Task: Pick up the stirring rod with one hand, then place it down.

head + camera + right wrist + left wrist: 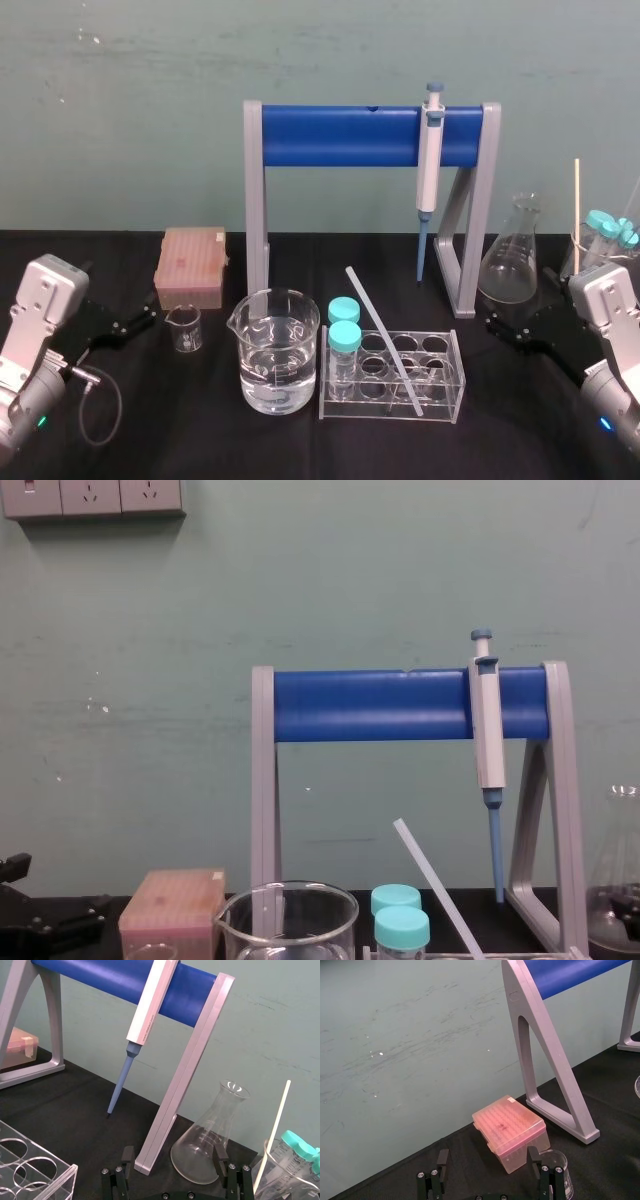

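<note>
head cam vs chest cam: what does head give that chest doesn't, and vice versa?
Head: the clear tube rack from above, with the stirring rod slanting across it, lower end near the rack's front; a wooden stick at far right; left pincer and right pincer, both open, at the table's sides.
Chest: wall sockets up high.
Both: blue-barred stand, hanging pipette, pink tip box, large beaker, two teal-capped vials.
</note>
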You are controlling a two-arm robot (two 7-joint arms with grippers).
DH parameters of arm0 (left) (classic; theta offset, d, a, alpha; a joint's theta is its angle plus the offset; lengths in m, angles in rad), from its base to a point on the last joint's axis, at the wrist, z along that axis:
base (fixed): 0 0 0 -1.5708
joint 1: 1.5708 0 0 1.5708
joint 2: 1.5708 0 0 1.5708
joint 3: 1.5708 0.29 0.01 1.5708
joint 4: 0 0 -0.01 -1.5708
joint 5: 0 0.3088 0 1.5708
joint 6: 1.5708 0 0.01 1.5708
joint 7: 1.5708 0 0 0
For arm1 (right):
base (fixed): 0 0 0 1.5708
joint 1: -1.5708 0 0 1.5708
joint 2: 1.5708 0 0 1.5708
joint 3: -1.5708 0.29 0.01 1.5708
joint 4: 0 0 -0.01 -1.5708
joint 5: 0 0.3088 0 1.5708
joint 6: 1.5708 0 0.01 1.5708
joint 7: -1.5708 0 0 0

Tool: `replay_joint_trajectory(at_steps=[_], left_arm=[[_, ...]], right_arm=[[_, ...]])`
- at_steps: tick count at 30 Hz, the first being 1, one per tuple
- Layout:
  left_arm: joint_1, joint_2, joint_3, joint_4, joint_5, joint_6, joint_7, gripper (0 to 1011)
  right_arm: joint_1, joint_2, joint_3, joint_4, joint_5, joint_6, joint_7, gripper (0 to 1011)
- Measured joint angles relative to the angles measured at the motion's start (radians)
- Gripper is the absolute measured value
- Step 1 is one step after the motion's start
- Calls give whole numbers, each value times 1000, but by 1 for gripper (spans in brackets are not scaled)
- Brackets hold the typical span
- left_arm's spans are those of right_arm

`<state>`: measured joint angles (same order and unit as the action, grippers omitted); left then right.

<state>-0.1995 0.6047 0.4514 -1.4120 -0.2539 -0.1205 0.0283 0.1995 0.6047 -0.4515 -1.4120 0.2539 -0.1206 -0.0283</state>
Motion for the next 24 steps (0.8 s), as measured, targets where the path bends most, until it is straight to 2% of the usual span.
replay_joint_trajectory(at_steps=[24], left_arm=[[0,0,0,0,0,0,0,1000]], right_arm=[[0,0,0,0,0,0,0,1002]])
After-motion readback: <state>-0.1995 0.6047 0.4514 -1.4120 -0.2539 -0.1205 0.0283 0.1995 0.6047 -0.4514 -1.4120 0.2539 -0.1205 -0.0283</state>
